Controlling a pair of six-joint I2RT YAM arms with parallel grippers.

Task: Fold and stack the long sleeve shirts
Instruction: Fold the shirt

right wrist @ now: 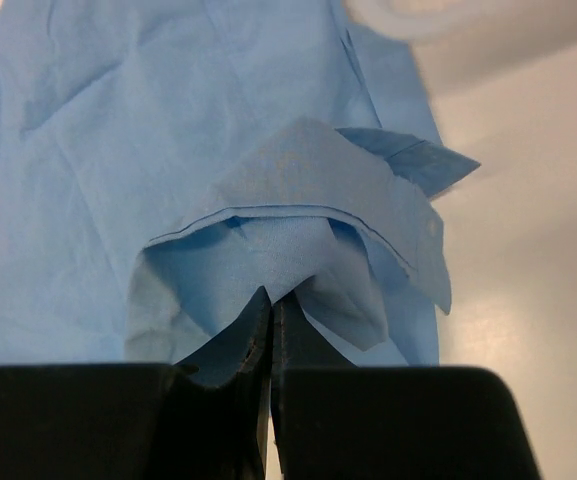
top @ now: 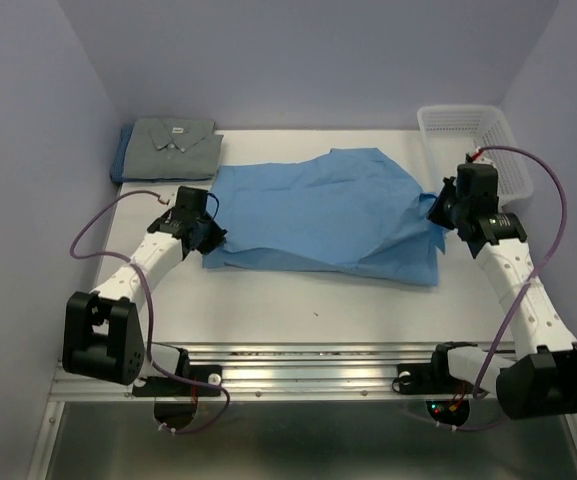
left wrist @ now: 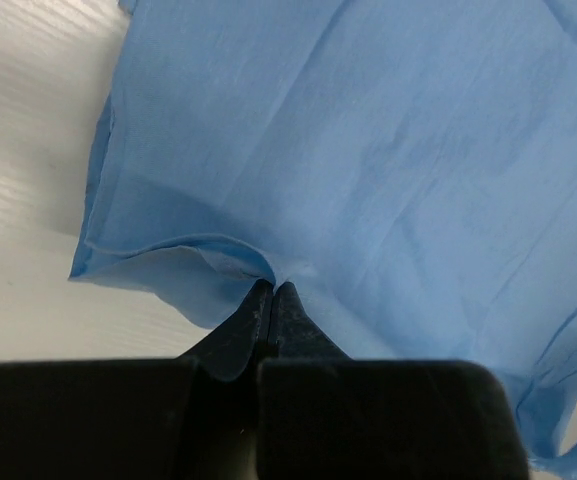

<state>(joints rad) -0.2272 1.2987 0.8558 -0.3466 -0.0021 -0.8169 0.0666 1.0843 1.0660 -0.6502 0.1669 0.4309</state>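
Status, near to far, everything placed against the light blue shirt (top: 308, 200):
- left gripper (left wrist: 271, 292): closed on the shirt's near-left corner. A small fold of cloth is pinched between the tips and lifted slightly off the table (top: 308, 310)
- right gripper (right wrist: 270, 300): closed on the shirt's right edge. A doubled layer of cloth is clamped, and a hemmed edge (right wrist: 413, 215) is seen draped just above the pinch
- the shirt itself is spread across mid-table between the two grippers. It is wrinkled, with its near-right part doubled over. No collar can be made out from above
- grey shirt (top: 175, 143): folded, collar up, white neck label showing. It is set just beyond the light blue shirt's far-left corner; touching or apart cannot be told
- darker blue shirt (top: 120, 165): only a strip is seen under the grey one on the left, so it is taken to be folded at the bottom of the stack
- white mesh basket (top: 468, 125): beyond the light blue shirt's far-right corner, not involved

Progress, as judged:
- two of three shirts are folded and stacked
- the third is gripped at both sides, with folding only partly done at most
- remaining: the folds are to be completed, then the shirt is to be carried to the far-left stack and laid on the grey one
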